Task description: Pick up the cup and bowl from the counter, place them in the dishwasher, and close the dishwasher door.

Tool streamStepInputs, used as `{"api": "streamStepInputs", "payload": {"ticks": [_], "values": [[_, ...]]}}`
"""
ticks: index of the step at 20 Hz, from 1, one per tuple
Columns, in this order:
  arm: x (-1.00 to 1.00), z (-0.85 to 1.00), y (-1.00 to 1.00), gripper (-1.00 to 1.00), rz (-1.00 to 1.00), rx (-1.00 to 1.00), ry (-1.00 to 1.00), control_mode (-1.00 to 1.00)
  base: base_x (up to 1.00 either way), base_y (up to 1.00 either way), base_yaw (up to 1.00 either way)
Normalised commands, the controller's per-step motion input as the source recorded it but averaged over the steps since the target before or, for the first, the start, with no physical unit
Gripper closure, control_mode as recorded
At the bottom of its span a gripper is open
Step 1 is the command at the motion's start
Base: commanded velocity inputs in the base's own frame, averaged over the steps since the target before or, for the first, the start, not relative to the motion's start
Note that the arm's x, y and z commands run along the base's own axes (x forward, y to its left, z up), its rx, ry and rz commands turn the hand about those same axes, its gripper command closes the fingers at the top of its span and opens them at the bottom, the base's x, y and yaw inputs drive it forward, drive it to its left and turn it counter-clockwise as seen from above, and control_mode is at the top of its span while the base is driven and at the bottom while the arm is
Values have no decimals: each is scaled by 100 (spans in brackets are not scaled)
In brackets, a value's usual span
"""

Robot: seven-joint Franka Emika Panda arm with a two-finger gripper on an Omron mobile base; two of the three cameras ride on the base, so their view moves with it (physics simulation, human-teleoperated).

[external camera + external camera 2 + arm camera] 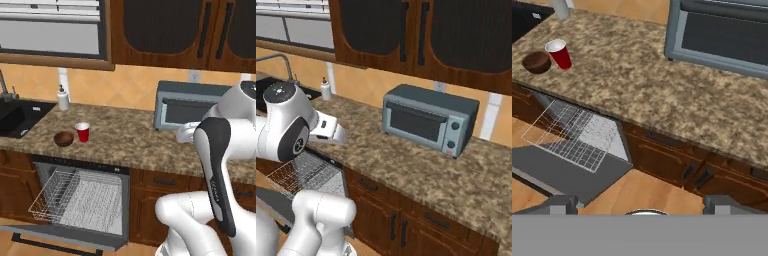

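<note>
Nothing done yet, as far as I can see. The red cup [83, 132] and the dark brown bowl [64, 138] both sit on the granite table [130, 142], just beside each other, bowl nearer the sink [15, 119], cup on the toaster-oven side. Both upright, neither touched. From the hand camera they're well off toward the far corner: cup [559, 53], bowl [536, 62].

The dishwasher [82, 197] is right below them, its door [60, 235] dropped flat and the white wire rack [55, 192] pulled out over it; nothing visible in the rack.

End effector [639, 204]: fingers spread wide, nothing between them, holding nothing. It hangs out in front of the cabinets near the toaster oven [187, 106], well apart from the cup and bowl. The arm [217, 165] is folded up close to the base.

A soap bottle [63, 97] stands at the back by the sink, not part of the job.

Left to do, my read: reach over to the cup, grab it, put it in the rack, same for the bowl, then lift the door shut. So all three steps remain; this looks like the opening approach.
</note>
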Motion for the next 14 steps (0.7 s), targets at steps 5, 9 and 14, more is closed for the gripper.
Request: {"api": "streamStepInputs", "payload": {"ticks": [5, 9, 14], "values": [[0, 0, 0, -100, 0, 0, 0, 100, 0, -37, 88], [0, 0, 0, -100, 0, 0, 0, 100, 0, -60, 77], [0, 0, 0, -100, 0, 0, 0, 100, 10, -28, 65]]}}
